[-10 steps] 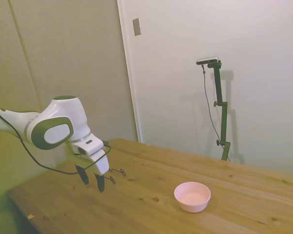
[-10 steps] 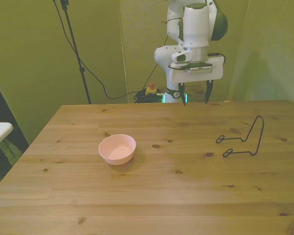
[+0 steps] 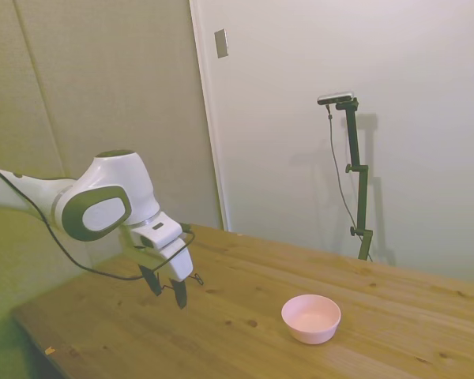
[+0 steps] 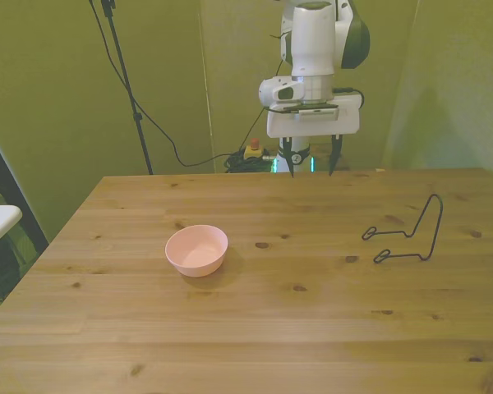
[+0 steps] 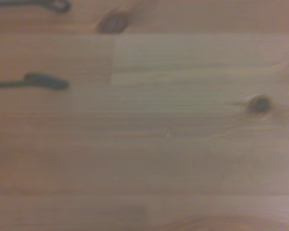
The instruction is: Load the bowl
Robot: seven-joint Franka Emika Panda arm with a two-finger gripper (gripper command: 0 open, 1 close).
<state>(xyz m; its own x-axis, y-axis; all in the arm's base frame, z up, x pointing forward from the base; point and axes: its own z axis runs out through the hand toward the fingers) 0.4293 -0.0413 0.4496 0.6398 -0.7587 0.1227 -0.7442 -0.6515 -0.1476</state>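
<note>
The pale pink bowl (image 4: 196,249) stands upright and empty on the wooden table (image 4: 312,345), toward the front view's left; the side view shows the bowl (image 3: 310,318) well in from the table's visible edges. My gripper (image 4: 311,168) hangs above the table's far edge, open, with nothing between its fingers. In the side view the gripper (image 3: 166,294) is well to the left of the bowl and apart from it. The wrist view shows blurred wood and parts of the black wire stand; the bowl is out of that view.
A thin black wire stand (image 4: 407,234) rests on the table toward the front view's right, its looped feet (image 5: 43,82) showing in the wrist view. A black tripod pole (image 4: 127,86) and cables stand behind the table.
The gripper has shifted toward the front view's left and slightly up, nearer the bowl in the side view. Its fingers stay open. The bowl and wire stand have not moved.
</note>
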